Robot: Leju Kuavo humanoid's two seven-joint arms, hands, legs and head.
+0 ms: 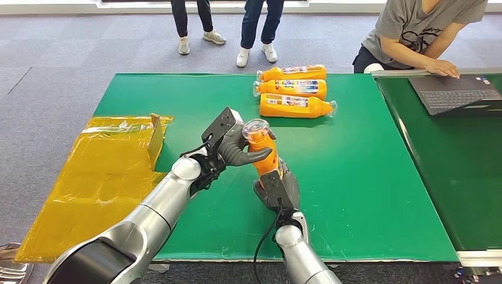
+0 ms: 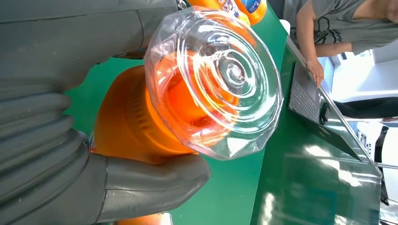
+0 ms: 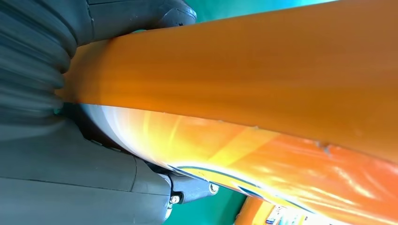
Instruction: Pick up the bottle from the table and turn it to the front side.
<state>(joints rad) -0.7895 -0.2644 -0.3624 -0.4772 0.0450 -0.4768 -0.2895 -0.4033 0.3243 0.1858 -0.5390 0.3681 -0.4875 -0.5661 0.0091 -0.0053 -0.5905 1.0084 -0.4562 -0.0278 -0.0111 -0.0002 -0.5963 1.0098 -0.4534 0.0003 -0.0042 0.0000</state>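
Bottle [image 1: 263,152] upright, frame centre, above green table [image 1: 367,195]. My left hand [image 1: 228,145] grips neck under clear cap [image 2: 213,79]; right hand [image 1: 278,188] wraps lower body. Judged rigid, smooth plastic, slippery; hold body, not cap.

Both arms are reaching forward and meeting mid-air; the left hand [image 1: 234,148] is gripping the bottle [image 1: 262,151] near its cap, the right hand [image 1: 278,188] clasping its lower body.

Open green desk [image 1: 367,195] stretches right of the held bottle [image 1: 263,154]; 3 orange bottles [image 1: 294,90] lie along the far edge, a yellow-taped cardboard box [image 1: 100,177] borders the left.
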